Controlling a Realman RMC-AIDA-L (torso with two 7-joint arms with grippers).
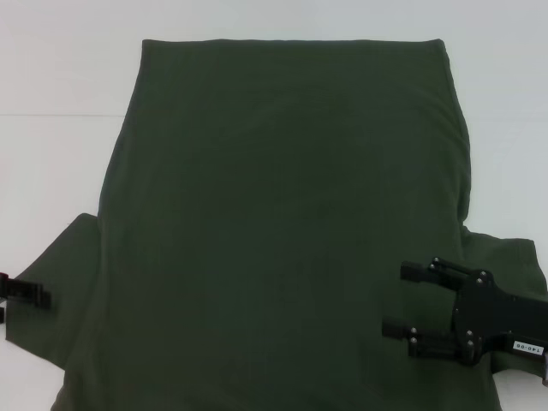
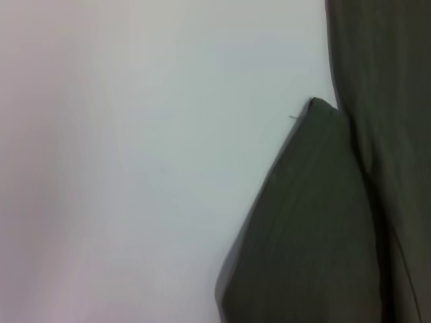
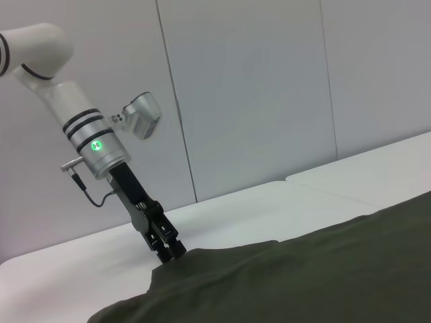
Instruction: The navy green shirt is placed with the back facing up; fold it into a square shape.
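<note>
The navy green shirt lies spread flat on the white table, hem at the far side, sleeves toward me. My right gripper stands open over the shirt's body beside the right sleeve, nothing between its fingers. My left gripper is at the outer edge of the left sleeve. In the right wrist view the left gripper touches that sleeve's tip. The left wrist view shows the sleeve's corner on the table beside the shirt's body.
The white table runs out past the shirt on the left, right and far sides. A grey panelled wall stands behind the table. The left arm's white links rise over the table's left side.
</note>
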